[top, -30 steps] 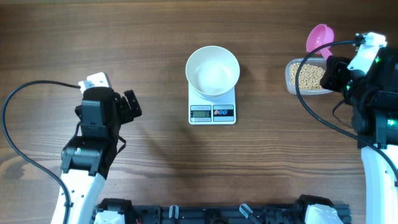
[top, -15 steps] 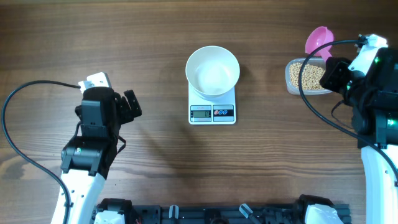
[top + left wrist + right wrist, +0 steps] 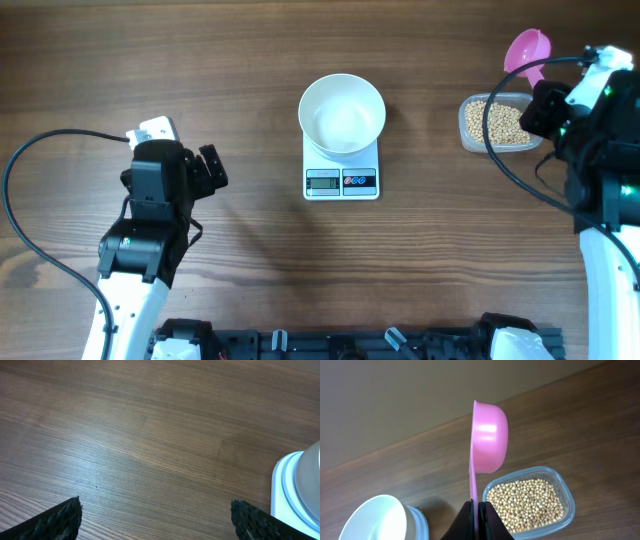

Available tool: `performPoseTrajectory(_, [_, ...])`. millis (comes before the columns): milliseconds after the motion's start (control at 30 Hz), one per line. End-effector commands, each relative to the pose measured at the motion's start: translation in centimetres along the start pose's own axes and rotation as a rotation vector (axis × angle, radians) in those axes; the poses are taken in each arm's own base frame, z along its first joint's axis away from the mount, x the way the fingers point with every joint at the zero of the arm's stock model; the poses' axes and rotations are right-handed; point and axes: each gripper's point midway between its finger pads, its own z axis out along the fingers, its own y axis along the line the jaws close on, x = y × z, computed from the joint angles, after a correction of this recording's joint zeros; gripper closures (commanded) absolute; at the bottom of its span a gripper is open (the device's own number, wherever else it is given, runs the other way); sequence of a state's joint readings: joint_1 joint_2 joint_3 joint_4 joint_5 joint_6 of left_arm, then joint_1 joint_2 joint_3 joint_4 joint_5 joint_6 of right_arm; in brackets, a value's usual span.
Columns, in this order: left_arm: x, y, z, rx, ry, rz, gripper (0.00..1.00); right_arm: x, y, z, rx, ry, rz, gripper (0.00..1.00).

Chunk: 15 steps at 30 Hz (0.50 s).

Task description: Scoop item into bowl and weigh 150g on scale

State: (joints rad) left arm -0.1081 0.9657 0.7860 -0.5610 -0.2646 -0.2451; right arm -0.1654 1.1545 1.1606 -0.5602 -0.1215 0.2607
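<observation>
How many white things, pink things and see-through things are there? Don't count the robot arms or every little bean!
White: 2, the bowl and the scale
Pink: 1, the scoop
See-through: 1, the tub full of beans
Total: 4

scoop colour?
Pink scoop, clearest in the right wrist view, held by the right gripper.

No text can be read; the scale (image 3: 341, 168) display digits are too small to make out.
</observation>
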Motion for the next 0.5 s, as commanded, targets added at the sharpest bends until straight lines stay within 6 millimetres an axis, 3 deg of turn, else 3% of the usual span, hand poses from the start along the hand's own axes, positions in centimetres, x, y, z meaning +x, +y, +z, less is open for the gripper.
performPoseTrajectory(0, [-0.2, 0.3, 0.0, -0.011, -0.006, -0.004, 0.0, -1.2, -0.2, 0.4, 0.016, -0.035, 0.001, 0.96])
performPoseTrajectory(167, [-0.2, 0.3, 0.0, -0.011, -0.007, -0.004, 0.0, -3.1, 0.4, 0.2, -0.005, -0.115, -0.008, 0.96])
performPoseTrajectory(333, [-0.7, 0.2, 0.0, -0.004, -0.028, -0.011, 0.0, -2.2, 0.8, 0.3, -0.035, -0.076, -0.006, 0.96])
performPoseTrajectory(400, [-1.5, -0.8, -0.1, 0.048, -0.055, -0.021, 0.0, -2.0, 0.8, 0.3, -0.035, -0.066, -0.006, 0.96])
performPoseTrajectory(467, [-0.5, -3.1, -0.3, 0.181, -0.001, -0.014, 0.0, -1.8, 0.7, 0.3, -0.033, -0.058, -0.006, 0.96])
